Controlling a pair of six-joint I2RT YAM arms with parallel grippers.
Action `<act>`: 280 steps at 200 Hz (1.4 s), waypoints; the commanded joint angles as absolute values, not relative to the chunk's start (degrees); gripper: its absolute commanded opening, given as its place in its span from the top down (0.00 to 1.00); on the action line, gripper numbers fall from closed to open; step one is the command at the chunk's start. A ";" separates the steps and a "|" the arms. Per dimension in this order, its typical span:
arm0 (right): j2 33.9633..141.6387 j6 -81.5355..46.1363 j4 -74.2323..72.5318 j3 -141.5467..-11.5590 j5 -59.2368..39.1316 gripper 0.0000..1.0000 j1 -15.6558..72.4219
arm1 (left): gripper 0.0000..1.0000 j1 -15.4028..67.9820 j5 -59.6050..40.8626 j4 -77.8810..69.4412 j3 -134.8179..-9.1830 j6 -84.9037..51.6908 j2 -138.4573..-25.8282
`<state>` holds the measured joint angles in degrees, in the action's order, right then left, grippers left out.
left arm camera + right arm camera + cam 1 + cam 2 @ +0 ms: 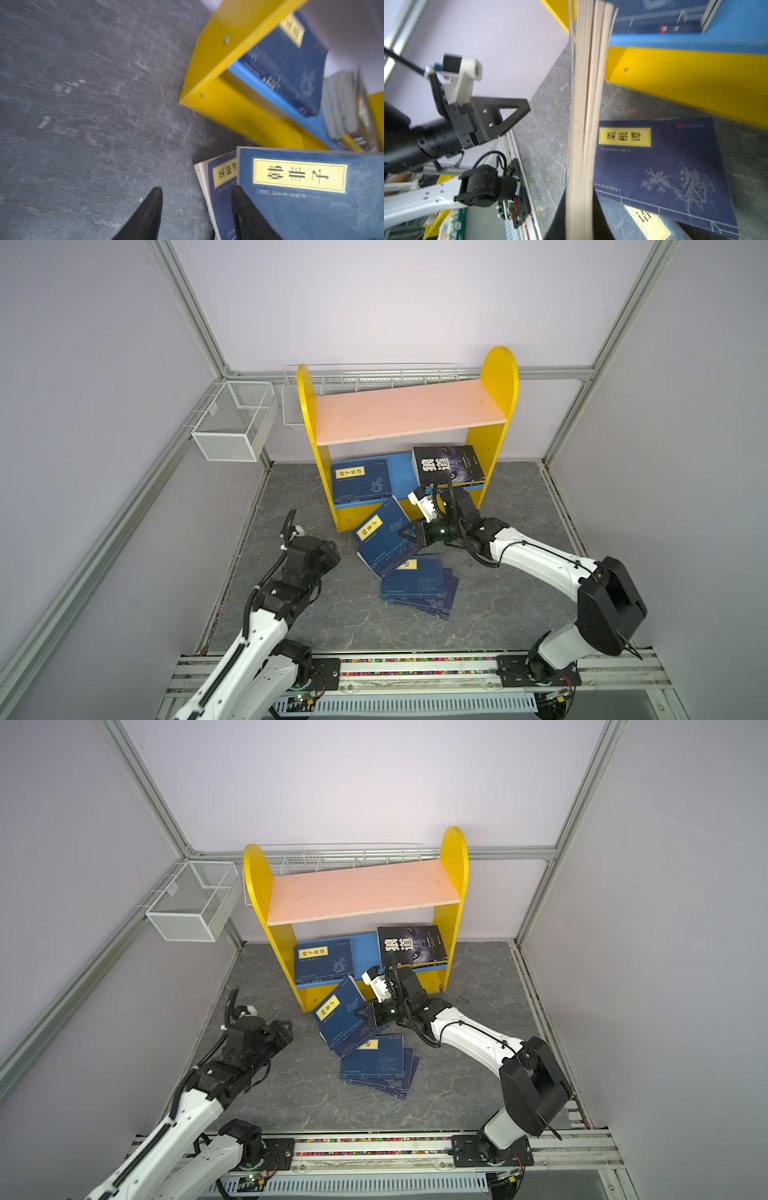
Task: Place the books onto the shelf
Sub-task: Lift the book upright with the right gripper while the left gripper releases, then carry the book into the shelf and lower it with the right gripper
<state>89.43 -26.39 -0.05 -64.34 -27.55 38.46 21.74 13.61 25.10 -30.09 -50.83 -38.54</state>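
At 12 o'clock on the grey marbled tabletop (511, 614), the shelf (500, 377) stands vs the lilac back wall (374, 302). Alu frame posts (189, 310) mark the room's corners. White mesh basket (232, 423) hangs at 10 o'clock, and a 2nd wire basket (291, 406) sits behind the shelf. Pink board (407, 410) is up top. Blue lower board (401, 477) carries a flat navy book (360, 485) at 11 and a black book (449, 464) at 1. Base rail (415, 668) runs along 6 o'clock. Mid-table, a fanned stack of navy books (419, 585) lies flat. A tilted navy book (382, 535) sits btwn stack and shelf foot, its edge pinched by the right gripper (409, 536). Left gripper (196, 187) hangs at 8 o'clock, fingers spread over the tabletop, near that book's corner.
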 commanded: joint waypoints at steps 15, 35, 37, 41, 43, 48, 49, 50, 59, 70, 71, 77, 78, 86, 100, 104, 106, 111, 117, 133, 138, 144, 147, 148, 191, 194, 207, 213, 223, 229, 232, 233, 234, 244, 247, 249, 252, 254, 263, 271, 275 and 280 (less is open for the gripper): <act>93.75 -37.60 -14.55 -71.48 -26.80 0.93 36.56 | 0.44 21.28 22.93 28.52 -22.88 -63.80 -33.20; 98.59 -42.49 -18.64 -76.50 -25.94 0.93 36.62 | 0.43 21.30 23.23 28.70 -23.72 -62.58 -33.63; 99.05 -42.83 -18.81 -77.00 -25.76 0.93 36.58 | 0.43 21.23 23.14 28.62 -23.73 -62.58 -33.83; 99.97 -43.47 -19.20 -78.05 -25.44 0.93 36.62 | 0.43 21.20 22.94 28.57 -23.87 -62.58 -34.33; 100.42 -43.74 -19.30 -78.51 -25.21 0.93 36.64 | 0.43 21.19 22.87 28.57 -23.99 -61.66 -34.53; 101.42 -44.39 -19.29 -79.83 -24.64 0.93 36.56 | 0.42 21.20 22.77 28.56 -24.32 -60.56 -35.18; 101.64 -44.48 -19.27 -80.08 -24.54 0.93 36.56 | 0.42 21.24 22.77 28.56 -24.38 -60.47 -35.34; 101.84 -44.61 -19.26 -80.43 -24.44 0.93 36.61 | 0.42 21.25 22.72 28.56 -24.41 -60.42 -35.47; 103.57 -45.57 -19.08 -82.52 -23.56 0.93 36.70 | 0.42 21.25 22.48 28.40 -24.93 -59.83 -36.50; 105.58 -46.77 -19.38 -84.67 -23.12 0.93 36.73 | 0.41 21.19 21.93 27.81 -25.46 -59.20 -37.70; 105.74 -46.85 -19.36 -84.83 -23.07 0.93 36.74 | 0.41 21.23 21.91 27.75 -25.47 -59.09 -37.79; 106.77 -47.61 -19.25 -85.95 -22.96 0.93 36.74 | 0.41 21.25 21.70 27.62 -25.69 -58.62 -38.24; 106.91 -47.76 -19.21 -86.08 -22.95 0.93 36.74 | 0.41 21.21 21.66 27.57 -25.72 -58.58 -38.32; 108.04 -48.61 -19.28 -87.37 -22.77 0.93 36.73 | 0.40 21.22 21.62 27.61 -26.13 -58.09 -38.73; 109.90 -49.83 -19.99 -89.18 -23.20 0.93 36.80 | 0.40 21.21 21.49 27.69 -26.45 -57.64 -39.02; 110.35 -50.04 -20.02 -89.62 -23.20 0.93 36.82 | 0.40 21.22 21.45 27.81 -26.46 -57.53 -39.02; 110.62 -50.13 -20.03 -89.82 -23.20 0.93 36.82 | 0.40 21.28 21.56 27.89 -26.50 -57.54 -39.02; 111.09 -50.46 -20.04 -90.35 -23.09 0.93 36.81 | 0.40 21.26 21.56 28.07 -26.54 -57.47 -38.95; 111.75 -50.81 -20.00 -90.94 -23.03 0.92 36.77 | 0.40 21.19 21.70 28.17 -26.59 -57.32 -38.72; 113.62 -51.80 -20.57 -92.59 -23.54 0.92 36.82 | 0.40 21.25 21.88 28.49 -26.47 -57.26 -38.08; 114.25 -52.09 -20.49 -93.14 -23.62 0.92 36.83 | 0.40 21.24 21.97 28.55 -26.46 -57.25 -37.90; 114.87 -52.29 -20.47 -93.73 -23.72 0.92 36.89 | 0.40 21.25 22.03 28.65 -26.37 -57.28 -37.74; 115.21 -52.37 -20.48 -94.08 -23.81 0.92 36.96 | 0.40 21.20 22.13 28.75 -26.37 -57.25 -37.71; 115.31 -52.42 -20.48 -94.15 -23.81 0.92 36.98 | 0.40 21.24 22.14 28.75 -26.37 -57.28 -37.71; 119.11 -52.91 -19.99 -97.27 -24.60 0.91 37.60 | 0.40 21.22 22.33 29.22 -26.89 -56.43 -37.88; 119.36 -52.91 -20.03 -97.48 -24.71 0.91 37.55 | 0.40 21.21 22.34 29.25 -26.97 -56.32 -37.88; 120.40 -53.10 -19.42 -98.53 -25.28 0.91 37.62 | 0.40 21.23 22.44 29.52 -27.16 -55.92 -37.73; 120.86 -53.18 -19.18 -98.90 -25.60 0.91 37.64 | 0.40 21.26 22.48 29.78 -27.24 -55.84 -37.61; 121.26 -53.34 -19.16 -99.23 -25.79 0.91 37.79 | 0.40 21.23 22.67 30.26 -27.41 -55.75 -37.38; 121.57 -53.43 -19.13 -99.27 -25.79 0.90 37.76 | 0.40 21.27 22.77 30.41 -27.42 -55.68 -37.27; 121.63 -53.51 -19.10 -99.38 -25.83 0.90 37.72 | 0.40 21.24 22.81 30.48 -27.42 -55.64 -37.25; 121.68 -53.52 -19.13 -99.35 -25.84 0.90 37.80 | 0.40 21.25 22.79 30.53 -27.42 -55.55 -37.22; 121.66 -53.52 -19.15 -99.33 -25.84 0.90 37.80 | 0.40 21.26 22.82 30.51 -27.42 -55.59 -37.20; 121.90 -53.53 -18.81 -99.45 -25.71 0.89 37.88 | 0.40 21.28 22.90 30.61 -27.51 -55.49 -37.03; 121.98 -53.53 -18.62 -99.53 -25.67 0.89 37.87 | 0.40 21.19 22.91 30.62 -27.51 -55.44 -36.96; 122.03 -53.53 -18.56 -99.57 -25.67 0.89 37.88 | 0.40 21.21 22.93 30.62 -27.51 -55.41 -36.95; 122.07 -53.53 -18.35 -99.60 -25.60 0.88 37.89 | 0.40 21.26 22.96 30.71 -27.51 -55.42 -36.97; 122.10 -53.46 -18.30 -99.67 -25.58 0.88 37.88 | 0.40 21.20 22.94 30.68 -27.51 -55.41 -36.99; 122.29 -53.19 -17.43 -99.97 -25.45 0.87 37.91 | 0.40 21.19 23.02 30.77 -27.51 -55.38 -37.00; 122.53 -52.77 -16.41 -100.54 -25.44 0.86 38.02 | 0.39 21.25 23.01 30.79 -27.51 -55.44 -36.99; 122.75 -52.47 -15.93 -100.84 -25.49 0.85 38.02 | 0.39 21.23 22.98 30.76 -27.51 -55.38 -36.98; 122.85 -52.06 -15.04 -101.34 -25.41 0.83 38.07 | 0.39 21.20 23.03 30.72 -27.51 -55.41 -37.07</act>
<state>121.80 -52.10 -15.68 -98.56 -24.16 37.10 21.39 21.45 29.10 -25.74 -55.90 -37.43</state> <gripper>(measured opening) 0.137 0.604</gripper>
